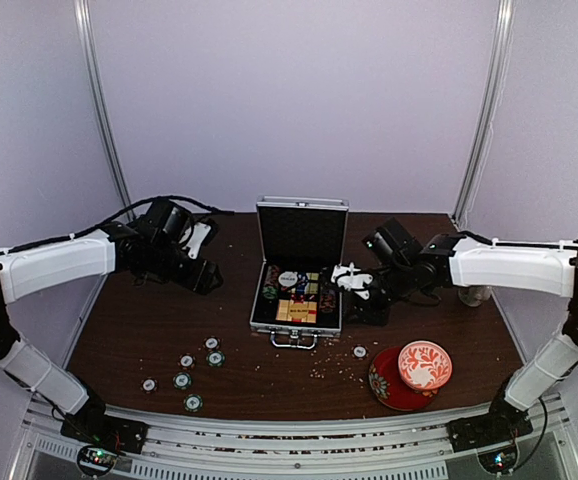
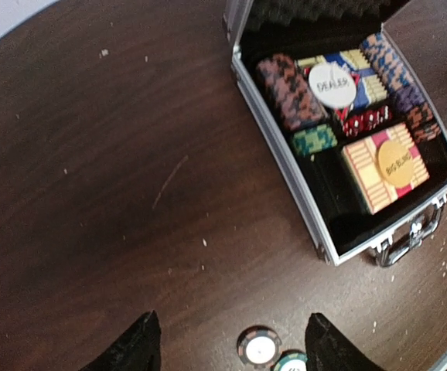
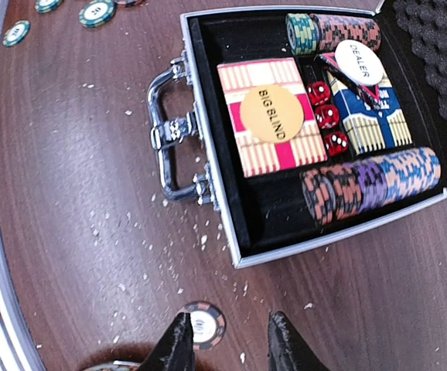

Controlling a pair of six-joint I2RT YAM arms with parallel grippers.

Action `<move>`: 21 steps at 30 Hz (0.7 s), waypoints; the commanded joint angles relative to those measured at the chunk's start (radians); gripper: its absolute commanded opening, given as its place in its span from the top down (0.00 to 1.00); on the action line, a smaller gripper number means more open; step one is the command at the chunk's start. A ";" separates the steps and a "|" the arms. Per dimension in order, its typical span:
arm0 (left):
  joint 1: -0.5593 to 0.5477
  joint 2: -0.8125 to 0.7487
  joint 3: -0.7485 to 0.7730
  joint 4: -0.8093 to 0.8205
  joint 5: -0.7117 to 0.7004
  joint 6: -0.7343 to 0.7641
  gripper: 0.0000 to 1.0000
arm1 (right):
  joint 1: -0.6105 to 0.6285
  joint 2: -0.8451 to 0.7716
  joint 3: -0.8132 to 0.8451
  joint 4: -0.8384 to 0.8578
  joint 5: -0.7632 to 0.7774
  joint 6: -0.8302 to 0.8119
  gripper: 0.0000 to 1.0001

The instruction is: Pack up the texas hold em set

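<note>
Loose poker chips [image 1: 182,380] are lying front-left of the open briefcase [image 1: 301,235]. Left gripper [image 2: 233,321] is hovering wide apart, empty, above two chips [image 2: 259,348]. Right gripper [image 3: 230,317] is standing part-open, empty, over one chip [image 3: 200,325]; judged light, rigid, slippery: pinch edges.

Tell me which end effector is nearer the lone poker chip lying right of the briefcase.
Right. The right end effector hangs just over that chip, beside the briefcase's right wall. The left end effector is well away, on the briefcase's other side.
</note>
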 commanded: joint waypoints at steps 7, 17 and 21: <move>-0.070 0.034 -0.034 -0.272 -0.023 -0.055 0.40 | -0.101 -0.156 -0.145 0.163 -0.096 0.012 0.65; -0.193 0.120 -0.030 -0.320 -0.008 -0.105 0.38 | -0.116 -0.153 -0.169 0.176 -0.068 -0.023 0.65; -0.233 0.157 -0.029 -0.320 -0.015 -0.133 0.29 | -0.115 -0.144 -0.166 0.170 -0.064 -0.032 0.65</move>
